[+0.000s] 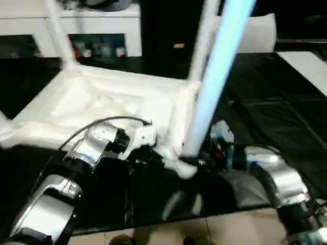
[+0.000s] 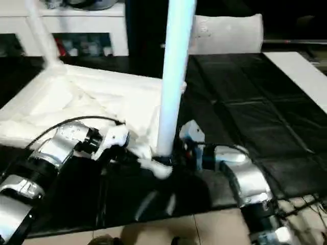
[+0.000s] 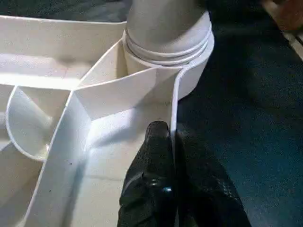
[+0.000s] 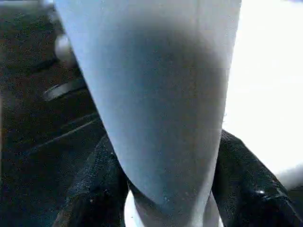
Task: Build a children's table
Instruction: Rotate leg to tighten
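Nearest: a strip of pale floor (image 1: 240,229) at the bottom edge, then a black mat (image 2: 245,102) under everything. A worktop here, with the mat on it.

On the mat, upside down, the white tabletop (image 1: 102,102), ribs and rim facing up.

At the near rim, the left gripper (image 3: 173,142), jaws squeezed tight on the thin rim wall, one black finger (image 3: 156,156) on the inside, the other on the outside. Just beyond those fingers, a round corner socket (image 3: 194,71) with a leg base sitting in it.

At that same near corner, the right gripper (image 1: 207,155), jaws partway apart and clamped round the bottom of a long white leg (image 1: 214,81). Black fingers (image 4: 246,184) on both sides of the tube, pressed against it. Leg standing up from the corner, leaning a little.

Farther back, two more legs: one (image 1: 59,33) up from the far left corner, one (image 1: 202,41) up from the far right corner.

Behind it all, a white cabinet (image 1: 92,20) with things on its shelf, and a flat white sheet (image 2: 301,76) on the mat off to the right.
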### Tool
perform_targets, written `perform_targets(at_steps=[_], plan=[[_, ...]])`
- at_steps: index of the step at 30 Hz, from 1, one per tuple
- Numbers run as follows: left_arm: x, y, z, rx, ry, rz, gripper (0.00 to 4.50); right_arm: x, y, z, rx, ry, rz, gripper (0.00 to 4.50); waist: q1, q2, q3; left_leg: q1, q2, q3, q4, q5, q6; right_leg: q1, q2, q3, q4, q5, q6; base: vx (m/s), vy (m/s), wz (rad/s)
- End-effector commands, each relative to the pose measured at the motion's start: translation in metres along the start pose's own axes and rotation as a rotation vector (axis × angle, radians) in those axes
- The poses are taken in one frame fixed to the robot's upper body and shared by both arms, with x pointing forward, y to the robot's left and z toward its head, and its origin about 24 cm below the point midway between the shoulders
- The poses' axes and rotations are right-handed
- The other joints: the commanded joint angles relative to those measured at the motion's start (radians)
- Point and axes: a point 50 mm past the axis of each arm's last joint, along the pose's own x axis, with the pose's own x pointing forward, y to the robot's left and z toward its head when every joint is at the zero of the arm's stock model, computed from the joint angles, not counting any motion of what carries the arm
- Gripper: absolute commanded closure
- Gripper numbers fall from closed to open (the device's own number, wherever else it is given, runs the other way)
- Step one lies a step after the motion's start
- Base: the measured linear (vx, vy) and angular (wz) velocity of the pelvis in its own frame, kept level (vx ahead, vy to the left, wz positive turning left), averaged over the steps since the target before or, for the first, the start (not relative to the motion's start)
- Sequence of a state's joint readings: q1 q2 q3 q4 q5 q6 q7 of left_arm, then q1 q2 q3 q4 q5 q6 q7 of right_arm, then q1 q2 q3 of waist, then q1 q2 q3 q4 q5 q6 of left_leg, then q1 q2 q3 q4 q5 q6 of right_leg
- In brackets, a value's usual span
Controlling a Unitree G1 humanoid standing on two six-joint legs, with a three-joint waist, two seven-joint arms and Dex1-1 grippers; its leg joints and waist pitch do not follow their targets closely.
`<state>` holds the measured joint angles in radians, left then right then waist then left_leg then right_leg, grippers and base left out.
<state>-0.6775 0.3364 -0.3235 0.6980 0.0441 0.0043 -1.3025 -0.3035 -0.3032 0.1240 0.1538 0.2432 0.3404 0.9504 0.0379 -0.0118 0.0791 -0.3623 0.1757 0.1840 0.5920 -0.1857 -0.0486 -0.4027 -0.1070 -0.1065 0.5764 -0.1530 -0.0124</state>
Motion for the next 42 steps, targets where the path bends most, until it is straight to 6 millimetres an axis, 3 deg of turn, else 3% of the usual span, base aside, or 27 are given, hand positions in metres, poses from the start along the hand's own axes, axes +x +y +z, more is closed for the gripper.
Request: perform_targets(at_steps=[1,3,4,5,8,9,12,14,17,19,22,23,25,26,27,29,30,32,33,37,42], plan=[[0.032,-0.002,0.026,-0.031,-0.136,0.059,4.50,0.026,0.015,-0.008,0.080,0.022,-0.055,2.50,-0.012,-0.012,-0.050,0.005,0.055,-0.037,-0.089,-0.370,-0.016,0.037,-0.062,0.045,-0.095,-0.616,-0.101,0.000,0.000,0.00],[0.043,0.003,0.035,-0.086,-0.169,0.168,4.50,0.042,0.018,-0.007,0.122,0.016,-0.174,2.51,-0.026,-0.011,-0.050,0.011,0.047,-0.040,-0.081,-0.400,-0.017,0.032,-0.064,0.039,-0.111,-0.695,-0.066,0.000,0.000,0.00],[0.043,0.003,0.035,-0.086,-0.169,0.168,4.50,0.042,0.018,-0.007,0.122,0.016,-0.174,2.51,-0.038,-0.013,-0.047,0.018,0.042,-0.040,-0.077,-0.413,-0.017,0.023,-0.064,0.034,-0.122,-0.729,-0.055,0.000,0.000,0.00],[0.050,0.007,0.042,-0.116,-0.192,0.241,4.50,0.051,0.018,-0.005,0.147,0.017,-0.257,2.51,-0.046,-0.015,-0.045,0.015,0.038,-0.042,-0.074,-0.423,-0.010,0.027,-0.063,0.027,-0.130,-0.767,-0.032,0.000,0.000,0.00],[0.055,0.009,0.048,-0.146,-0.204,0.305,4.50,0.058,0.020,-0.002,0.151,0.024,-0.316,2.51,-0.062,-0.006,-0.046,0.021,0.038,-0.048,-0.075,-0.448,-0.006,0.027,-0.062,0.014,-0.140,-0.764,-0.020,0.000,0.000,0.00],[0.057,0.010,0.051,-0.148,-0.207,0.331,4.50,0.062,0.021,0.000,0.154,0.017,-0.329,2.51,-0.073,-0.001,-0.044,0.023,0.041,-0.053,-0.078,-0.490,-0.005,0.030,-0.060,0.002,-0.148,-0.759,-0.008,0.000,0.000,0.00],[0.060,0.011,0.057,-0.152,-0.214,0.372,4.50,0.068,0.025,0.006,0.146,0.004,-0.343,2.51,-0.087,0.005,-0.046,0.031,0.044,-0.058,-0.082,-0.540,-0.009,0.035,-0.060,-0.010,-0.155,-0.735,-0.005,0.000,0.000,0.00],[0.060,0.010,0.056,-0.139,-0.196,0.371,4.50,0.068,0.027,0.008,0.153,-0.016,-0.315,2.51,-0.095,0.011,-0.048,0.027,0.050,-0.063,-0.092,-0.557,-0.010,0.041,-0.064,-0.001,-0.146,-0.669,-0.026,0.000,0.000,0.00],[0.058,0.008,0.052,-0.117,-0.161,0.350,4.50,0.062,0.025,0.010,0.160,-0.030,-0.315,1.85,-0.097,0.010,-0.052,0.019,0.050,-0.062,-0.099,-0.545,-0.011,0.041,-0.066,0.017,-0.132,-0.612,-0.061,0.000,0.000,0.00],[0.051,0.007,0.046,-0.095,-0.140,0.311,4.50,0.050,0.016,0.012,0.127,-0.044,-0.315,1.75,-0.093,0.009,-0.057,0.012,0.049,-0.057,-0.098,-0.497,0.007,0.043,-0.071,0.032,-0.124,-0.577,-0.091,0.000,0.000,0.00],[0.041,0.007,0.035,-0.060,-0.098,0.270,4.50,0.033,0.005,0.015,0.069,-0.048,-0.279,1.38,-0.084,0.007,-0.064,0.001,0.053,-0.046,-0.096,-0.390,0.035,0.047,-0.070,0.047,-0.106,-0.427,-0.150,0.000,0.000,0.00],[0.038,0.007,0.033,-0.055,-0.089,0.259,4.50,0.027,0.002,0.014,0.051,-0.043,-0.266,1.38,-0.078,0.002,-0.067,-0.004,0.049,-0.040,-0.091,-0.361,0.054,0.051,-0.069,0.050,-0.101,-0.404,-0.161,0.000,0.000,0.00],[0.031,0.005,0.027,-0.033,-0.069,0.216,4.50,0.015,-0.003,0.015,0.017,-0.035,-0.224,1.27,-0.067,-0.003,-0.071,-0.005,0.048,-0.031,-0.082,-0.302,0.081,0.048,-0.071,0.060,-0.094,-0.375,-0.177,0.000,0.000,0.00],[0.030,0.005,0.026,-0.028,-0.066,0.207,4.50,0.013,-0.004,0.015,0.009,-0.032,-0.214,0.99,-0.060,-0.005,-0.073,-0.009,0.047,-0.028,-0.079,-0.270,0.095,0.050,-0.069,0.061,-0.089,-0.375,-0.181,0.019,-0.054,0.00],[0.026,0.004,0.025,-0.016,-0.061,0.182,4.50,0.007,-0.005,0.015,-0.019,-0.019,-0.180,0.99,-0.056,-0.003,-0.072,-0.012,0.045,-0.027,-0.077,-0.256,0.100,0.050,-0.068,0.062,-0.087,-0.374,-0.181,0.019,-0.054,0.00],[0.020,0.001,0.022,0.018,-0.058,0.110,4.50,-0.004,-0.005,0.014,-0.065,0.010,-0.098,0.82,-0.042,-0.004,-0.073,-0.007,0.045,-0.023,-0.072,-0.238,0.107,0.045,-0.067,0.063,-0.085,-0.382,-0.181,0.033,-0.060,0.03],[0.016,0.000,0.019,0.045,-0.043,0.069,4.50,-0.011,-0.005,0.012,-0.089,0.035,-0.052,0.71,-0.036,-0.006,-0.076,-0.010,0.047,-0.022,-0.069,-0.214,0.114,0.050,-0.066,0.064,-0.078,-0.351,-0.189,0.038,-0.060,0.04],[0.013,-0.001,0.018,0.065,-0.028,0.039,4.50,-0.015,-0.005,0.011,-0.106,0.056,-0.018,0.51,-0.028,-0.004,-0.076,-0.009,0.050,-0.019,-0.067,-0.196,0.122,0.044,-0.061,0.067,-0.068,-0.310,-0.207,0.021,-0.028,0.02],[0.008,-0.003,0.016,0.095,-0.020,-0.021,4.50,-0.020,-0.007,0.008,-0.148,0.099,0.008,0.45,-0.024,-0.004,-0.081,-0.014,0.051,-0.021,-0.064,-0.158,0.123,0.053,-0.062,0.064,-0.059,-0.257,-0.221,0.000,0.000,0.00],[0.000,-0.005,0.015,0.133,-0.012,-0.117,4.50,-0.026,-0.009,0.006,-0.202,0.153,0.094,0.37,-0.003,-0.003,-0.085,-0.006,0.055,-0.014,-0.059,-0.091,0.143,0.051,-0.053,0.065,-0.041,-0.126,-0.268,0.000,0.000,0.00],[-0.003,-0.008,0.014,0.174,0.024,-0.247,4.50,-0.028,-0.006,0.013,-0.221,0.142,0.243,0.37,0.024,0.000,-0.079,0.003,0.063,-0.011,-0.062,-0.136,0.121,0.048,-0.052,0.064,-0.043,-0.186,-0.268,0.000,0.000,0.00]])
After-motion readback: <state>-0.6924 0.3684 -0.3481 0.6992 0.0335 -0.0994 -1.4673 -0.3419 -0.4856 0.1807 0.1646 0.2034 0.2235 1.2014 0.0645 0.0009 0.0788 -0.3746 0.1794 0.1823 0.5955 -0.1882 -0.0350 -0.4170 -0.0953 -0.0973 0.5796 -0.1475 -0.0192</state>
